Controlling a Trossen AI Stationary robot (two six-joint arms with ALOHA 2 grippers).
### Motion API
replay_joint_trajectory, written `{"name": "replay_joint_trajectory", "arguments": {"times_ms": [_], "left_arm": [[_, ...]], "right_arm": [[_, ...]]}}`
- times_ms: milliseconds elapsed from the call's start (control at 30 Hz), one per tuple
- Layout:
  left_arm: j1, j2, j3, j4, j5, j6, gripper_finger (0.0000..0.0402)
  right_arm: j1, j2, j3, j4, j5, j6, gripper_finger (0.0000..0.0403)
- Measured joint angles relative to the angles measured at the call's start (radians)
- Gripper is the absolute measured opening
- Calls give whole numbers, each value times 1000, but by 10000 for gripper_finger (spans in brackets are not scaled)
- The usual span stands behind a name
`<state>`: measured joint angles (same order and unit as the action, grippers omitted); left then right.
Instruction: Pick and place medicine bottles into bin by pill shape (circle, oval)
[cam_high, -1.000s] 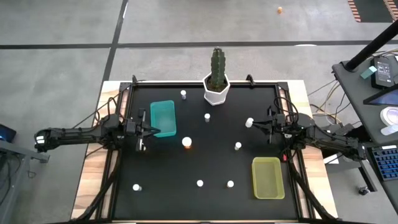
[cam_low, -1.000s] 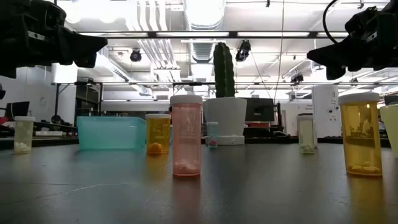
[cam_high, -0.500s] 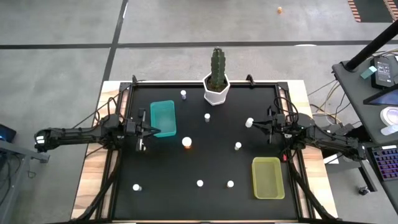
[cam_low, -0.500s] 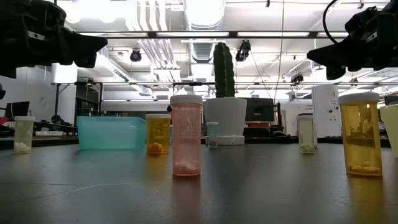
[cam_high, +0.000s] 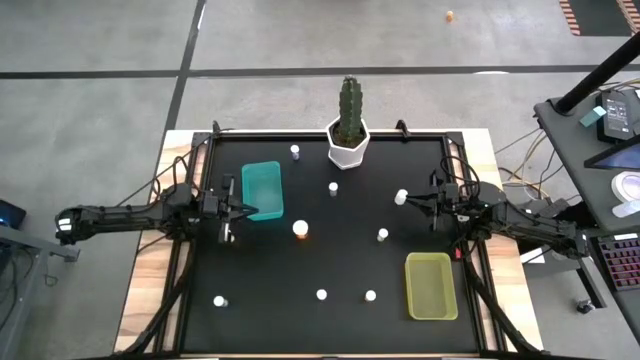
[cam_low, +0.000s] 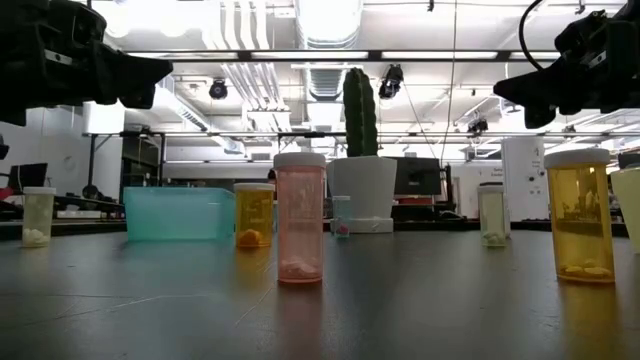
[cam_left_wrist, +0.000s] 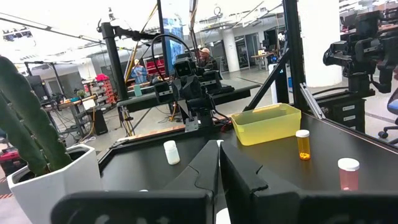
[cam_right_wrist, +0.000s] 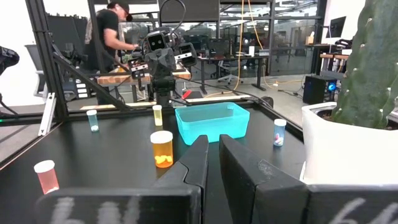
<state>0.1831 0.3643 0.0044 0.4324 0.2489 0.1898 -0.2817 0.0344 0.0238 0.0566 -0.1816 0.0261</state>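
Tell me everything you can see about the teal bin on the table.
The teal bin is a rectangular open-topped tray of translucent plastic with low walls and rounded corners. It sits flat on the black table, on the left half, its long side running toward the far edge. No bottle shows inside it. The left gripper hangs shut beside its near-left corner; whether they touch cannot be told.

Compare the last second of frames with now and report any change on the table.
Nothing visibly changed. The left gripper stays shut beside the teal bin and the right gripper stays shut next to a white-capped bottle, neither holding anything. The other medicine bottles, the yellow bin and the cactus pot stand where they were.
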Motion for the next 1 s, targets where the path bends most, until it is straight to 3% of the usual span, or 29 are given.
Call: {"name": "replay_joint_trajectory", "arguments": {"times_ms": [367,533,633,733,833,1000], "left_arm": [[0,0,0,4,0,0,0],[0,0,0,82,0,-56,0],[-1,2,0,160,4,-250,0],[-1,1,0,226,4,-427,0],[-1,1,0,285,4,-473,0],[-1,1,0,345,1,-470,0]], "right_arm": [[0,0,0,10,32,-216,34],[0,0,0,1,52,-215,34],[0,0,0,1,52,-161,34],[0,0,0,1,51,74,34],[0,0,0,1,52,306,34],[0,0,0,1,53,371,34]]}}
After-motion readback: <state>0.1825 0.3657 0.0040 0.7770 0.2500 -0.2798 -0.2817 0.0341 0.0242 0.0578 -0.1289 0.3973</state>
